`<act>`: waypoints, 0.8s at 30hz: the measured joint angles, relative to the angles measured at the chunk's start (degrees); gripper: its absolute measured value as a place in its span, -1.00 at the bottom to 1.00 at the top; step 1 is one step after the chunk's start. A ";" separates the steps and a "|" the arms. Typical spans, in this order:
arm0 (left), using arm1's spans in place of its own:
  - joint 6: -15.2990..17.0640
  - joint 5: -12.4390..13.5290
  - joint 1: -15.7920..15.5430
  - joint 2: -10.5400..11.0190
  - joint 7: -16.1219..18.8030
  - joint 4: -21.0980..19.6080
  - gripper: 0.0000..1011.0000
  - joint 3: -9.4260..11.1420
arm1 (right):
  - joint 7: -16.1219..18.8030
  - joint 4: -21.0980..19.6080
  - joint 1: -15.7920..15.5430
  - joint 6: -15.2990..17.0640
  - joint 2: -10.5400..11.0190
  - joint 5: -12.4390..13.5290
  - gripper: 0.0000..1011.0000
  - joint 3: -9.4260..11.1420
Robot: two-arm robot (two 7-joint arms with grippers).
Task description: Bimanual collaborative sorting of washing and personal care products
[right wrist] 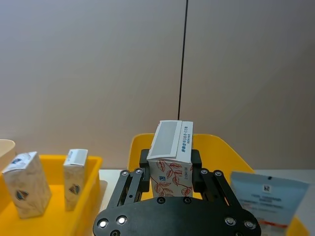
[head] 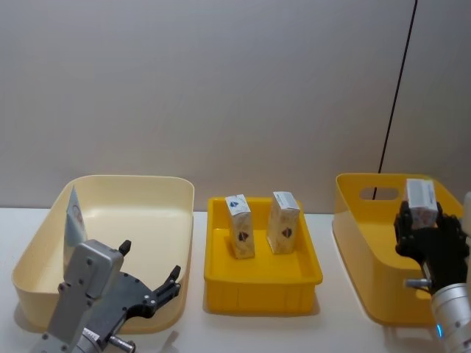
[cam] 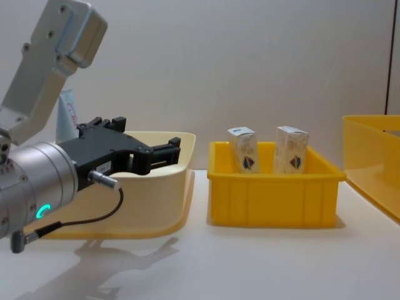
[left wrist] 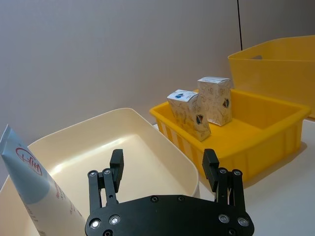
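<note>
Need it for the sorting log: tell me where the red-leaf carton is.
The red-leaf carton is gripped by the right end effector, over the yellow bin on the robot's right.

Cream tub [head: 158, 193]; two bright yellow bins [head: 262, 283] [head: 368, 243]. Pale-blue tube [left wrist: 29, 184] with red print. White cartons [head: 241, 226] [head: 283, 222] bear dark-blue emblems; another carton [right wrist: 171, 160] shows orange-red leaves.

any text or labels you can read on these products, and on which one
No text here can be read with confidence.
Tall pale-blue squeeze tube in the cream tub: red oval logo, letters unclear.
Small white carton with red leaf print held in the right gripper: blue side print too small.
Two blue-emblem cartons in the yellow tray: unreadable.
</note>
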 joint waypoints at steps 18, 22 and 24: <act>0.00 0.00 0.00 0.00 0.00 0.00 0.98 0.00 | -1.58 2.92 0.25 2.21 -1.00 -1.94 -0.10 0.99; 0.00 0.00 0.00 0.00 0.00 0.00 0.98 0.00 | -1.73 3.32 0.39 2.41 -1.13 -2.17 0.12 1.02; 0.00 0.00 0.00 0.00 0.00 0.00 0.98 0.00 | -1.76 3.43 0.42 2.49 -1.19 -2.24 0.24 1.02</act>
